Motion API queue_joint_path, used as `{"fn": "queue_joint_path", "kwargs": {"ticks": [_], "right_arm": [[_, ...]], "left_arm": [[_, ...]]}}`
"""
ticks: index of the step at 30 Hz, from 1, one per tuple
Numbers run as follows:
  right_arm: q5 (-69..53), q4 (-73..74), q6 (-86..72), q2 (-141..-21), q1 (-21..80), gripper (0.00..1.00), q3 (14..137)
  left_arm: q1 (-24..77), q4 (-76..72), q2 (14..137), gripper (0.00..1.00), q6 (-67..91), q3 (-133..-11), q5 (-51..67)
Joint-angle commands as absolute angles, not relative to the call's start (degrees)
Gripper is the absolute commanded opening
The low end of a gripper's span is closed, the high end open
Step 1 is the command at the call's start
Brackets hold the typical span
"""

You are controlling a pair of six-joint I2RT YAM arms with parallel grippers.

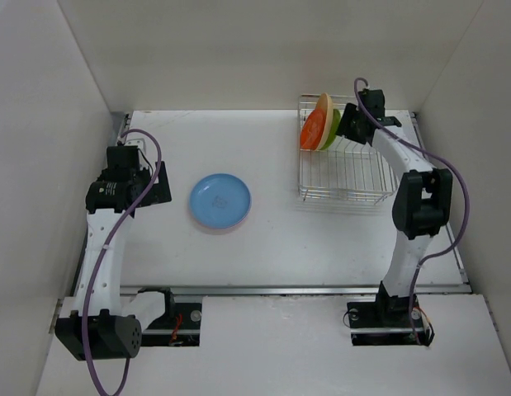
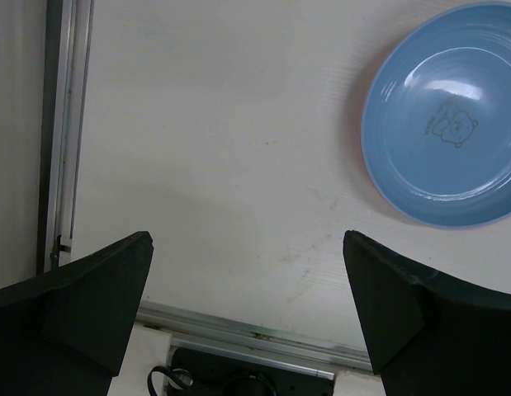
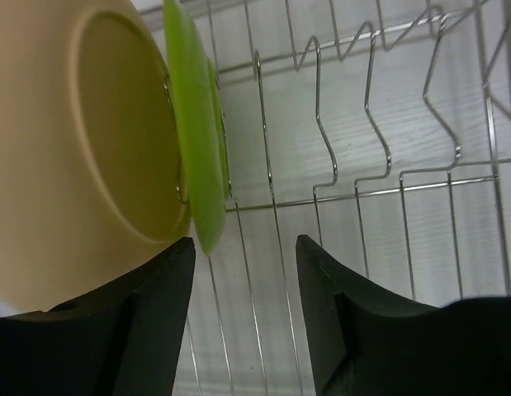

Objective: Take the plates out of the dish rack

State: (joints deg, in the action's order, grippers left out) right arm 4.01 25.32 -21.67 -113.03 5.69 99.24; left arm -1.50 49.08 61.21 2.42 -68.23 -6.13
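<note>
The right gripper (image 3: 245, 243) sits just right of the plates in the rack, jaws partly open and holding nothing. In the right wrist view the green plate (image 3: 194, 140) stands on edge left of centre. Its lower rim is just beside the left finger's tip and not yet between the jaws. The cream plate (image 3: 73, 157) lies close against it, and the orange plate (image 1: 311, 132) shows only in the top view.

The step in hand is probably taking the green plate. The gripper should shift toward the frame's left until that rim alone lies between the jaws, keeping the cream plate outside them. It should close firmly, since thin smooth plastic may pivot, then lift clear of the wires before swinging away.

The blue plate (image 1: 220, 200) lies on the tabletop (image 1: 280, 239) at centre. The left gripper (image 2: 247, 238) hangs left of it, jaws wide and empty.
</note>
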Motion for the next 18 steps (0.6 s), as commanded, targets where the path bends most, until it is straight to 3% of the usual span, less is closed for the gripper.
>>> {"fn": "queue_joint_path", "kwargs": {"ticks": [1, 10, 13, 14, 15, 18], "right_arm": [[-1.1, 21.8, -22.7, -114.5, 5.4, 0.57, 101.9], [-1.4, 19.3, -23.2, -121.1, 5.4, 0.49, 105.9], [-2.5, 19.2, -23.2, -122.5, 5.4, 0.40, 109.6], [-2.5, 20.0, -23.2, -123.1, 5.4, 0.34, 110.2], [-2.5, 20.0, -23.2, -123.1, 5.4, 0.19, 110.2], [-1.2, 20.0, -23.2, -121.1, 5.4, 0.00, 109.7]], "left_arm": [[-1.8, 48.6, 62.1, 1.00, 2.0, -67.9, -5.9], [-1.8, 48.6, 62.7, 1.00, 2.0, -68.5, -5.9], [-1.8, 48.6, 62.7, 1.00, 2.0, -68.5, -5.9], [-1.8, 48.6, 62.7, 1.00, 2.0, -68.5, -5.9], [-1.8, 48.6, 62.7, 1.00, 2.0, -68.5, -5.9], [-1.8, 48.6, 62.7, 1.00, 2.0, -68.5, -5.9]]}}
